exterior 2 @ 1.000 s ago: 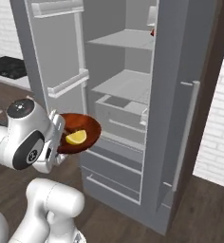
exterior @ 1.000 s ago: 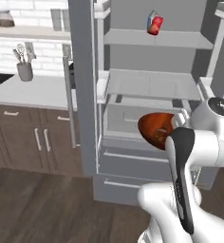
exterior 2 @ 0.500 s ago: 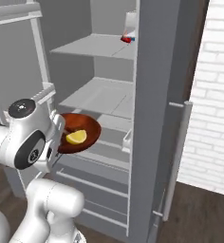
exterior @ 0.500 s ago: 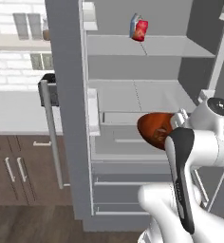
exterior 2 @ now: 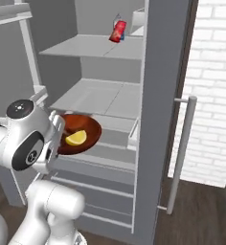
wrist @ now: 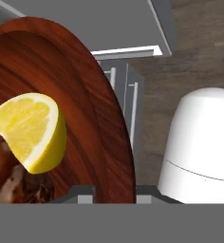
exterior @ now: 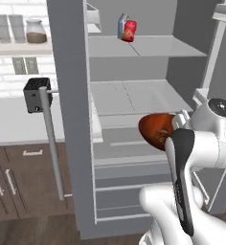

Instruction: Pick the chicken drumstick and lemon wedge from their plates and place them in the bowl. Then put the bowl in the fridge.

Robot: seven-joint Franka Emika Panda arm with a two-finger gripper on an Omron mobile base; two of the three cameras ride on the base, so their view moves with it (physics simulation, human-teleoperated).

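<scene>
The fridge point(exterior: 134, 95) is seen standing open, its pale grey shelves and lower drawers exposed, with a small red carton point(exterior 2: 117, 31) set on the upper shelf. The bowl point(exterior 2: 84, 136) of dark reddish-brown wood is held in the air in front of the middle shelves, roughly level, its rim pointed toward the fridge interior. The gripper point(wrist: 115, 192) is narrowed tightly onto the bowl's rim, one finger tip seen at each side of the rim edge in the hand view. The lemon wedge point(wrist: 31, 130) is seen lying inside the bowl, cut face up. Just beside it, the chicken drumstick point(wrist: 26, 187) is glimpsed as a brown piece, mostly cut off; its long axis cannot be told.
</scene>
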